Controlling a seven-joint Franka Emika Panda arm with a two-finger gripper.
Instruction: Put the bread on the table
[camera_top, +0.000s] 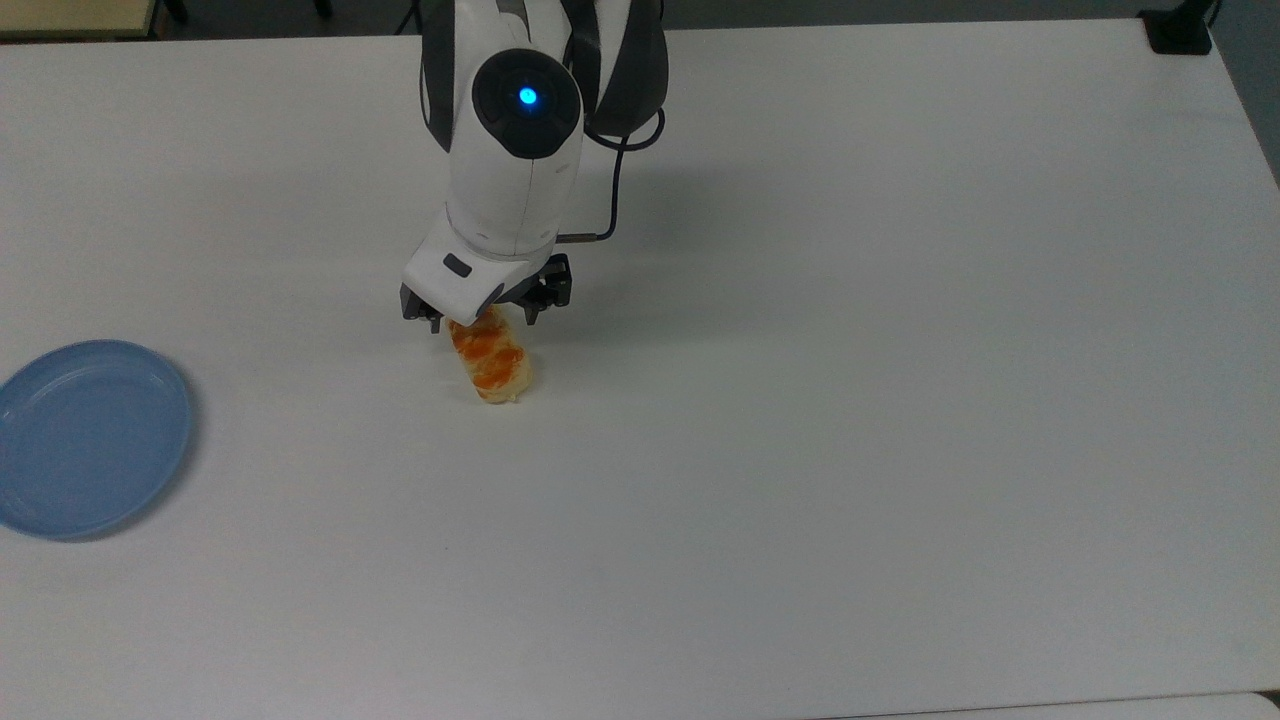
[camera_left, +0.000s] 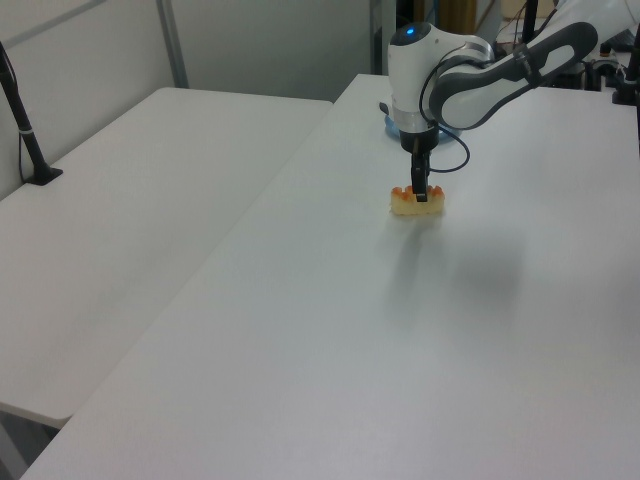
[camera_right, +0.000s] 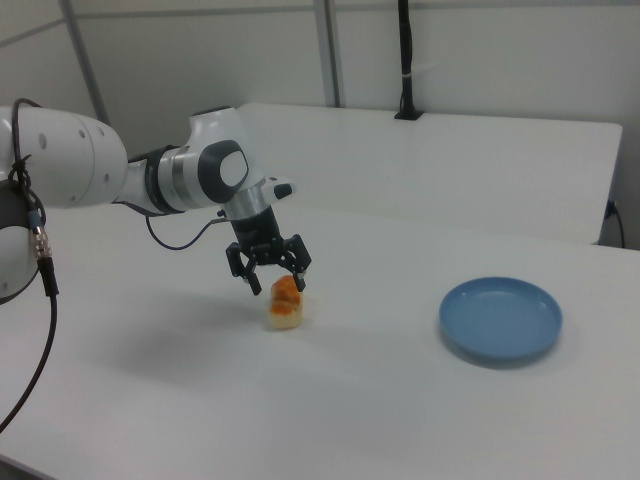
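On the table (camera_top: 850, 400) lies the bread (camera_top: 490, 362) — the gripper (camera_top: 486, 308) straddles it, fingers spread wide.

Bread (camera_top: 492, 366) on table (camera_top: 900, 400), under claw (camera_top: 485, 312); plate (camera_top: 90, 437) far on top view's left.

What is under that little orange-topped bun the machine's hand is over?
Only the white table: the bread rests directly on it, well apart from the blue plate. The open hand covers the bun's far end in the top view.
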